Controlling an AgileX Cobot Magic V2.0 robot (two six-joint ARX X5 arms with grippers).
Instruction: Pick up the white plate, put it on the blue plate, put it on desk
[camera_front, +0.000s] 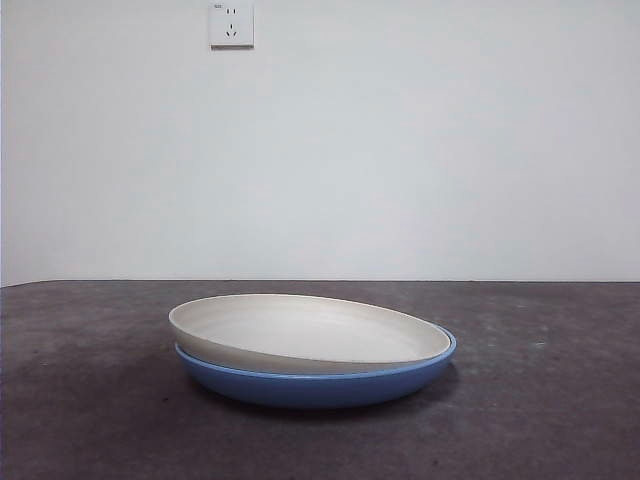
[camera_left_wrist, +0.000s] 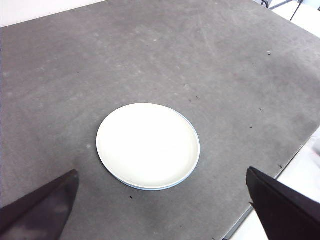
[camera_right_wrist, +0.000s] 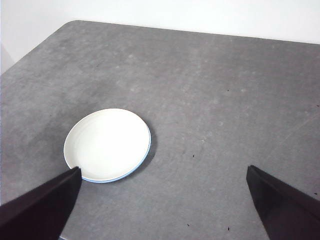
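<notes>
The white plate (camera_front: 310, 330) lies inside the blue plate (camera_front: 320, 385) on the desk (camera_front: 90, 400), slightly tilted and shifted to the left in the front view. Only a thin blue rim shows under the white plate in the left wrist view (camera_left_wrist: 148, 145) and in the right wrist view (camera_right_wrist: 107, 144). My left gripper (camera_left_wrist: 160, 210) is open, high above the desk and well back from the plates. My right gripper (camera_right_wrist: 162, 210) is open too, also high and away from the plates. Neither gripper shows in the front view.
A white wall with a power socket (camera_front: 231, 25) stands behind the desk. The desk's edge (camera_left_wrist: 270, 185) runs close to the plates in the left wrist view, with pale floor beyond it.
</notes>
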